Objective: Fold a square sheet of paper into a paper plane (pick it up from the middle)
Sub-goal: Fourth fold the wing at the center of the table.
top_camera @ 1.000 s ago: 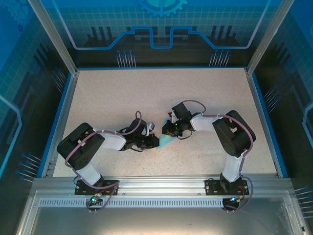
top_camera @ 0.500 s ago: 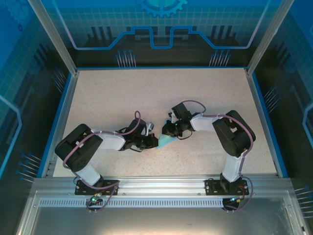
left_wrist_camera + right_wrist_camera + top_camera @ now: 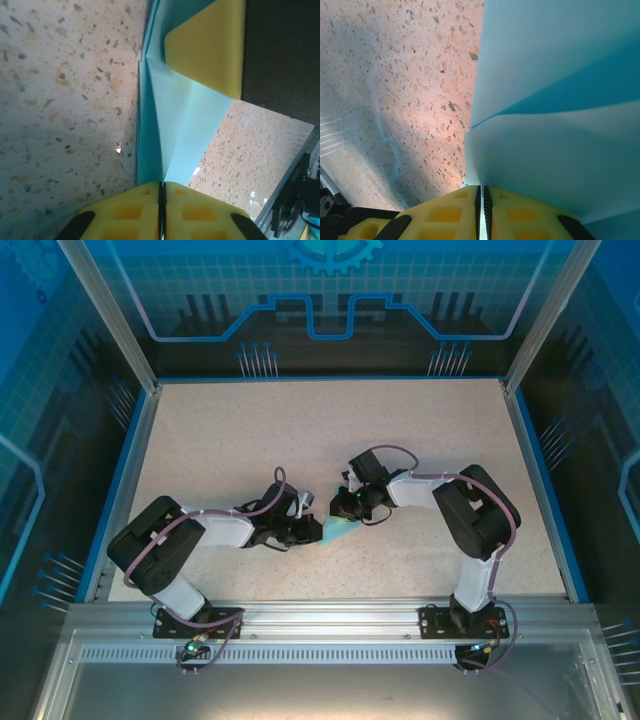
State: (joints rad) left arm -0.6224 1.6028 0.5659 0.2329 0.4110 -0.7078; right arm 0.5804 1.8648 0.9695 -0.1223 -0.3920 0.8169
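The square sheet of paper [image 3: 340,532] is light blue and folded into a pointed, layered shape. It is held just above the middle of the table between both arms. My left gripper [image 3: 316,529] is shut on its left end. In the left wrist view a crease of the paper [image 3: 185,115] runs straight into the closed left gripper [image 3: 162,184]. My right gripper [image 3: 343,512] is shut on the paper from the far right side. In the right wrist view the right gripper [image 3: 481,187] pinches an edge of the paper [image 3: 560,100].
The speckled beige table [image 3: 330,430] has a blue raised border [image 3: 135,465] on the left, back and right. Along the near edge runs an aluminium rail [image 3: 330,615] with both arm bases on it. A yellow finger of the right gripper [image 3: 210,45] presses on the paper.
The left arm's elbow has drifted left and toward the near edge. The right gripper and the paper have shifted slightly left. Both grips have held.
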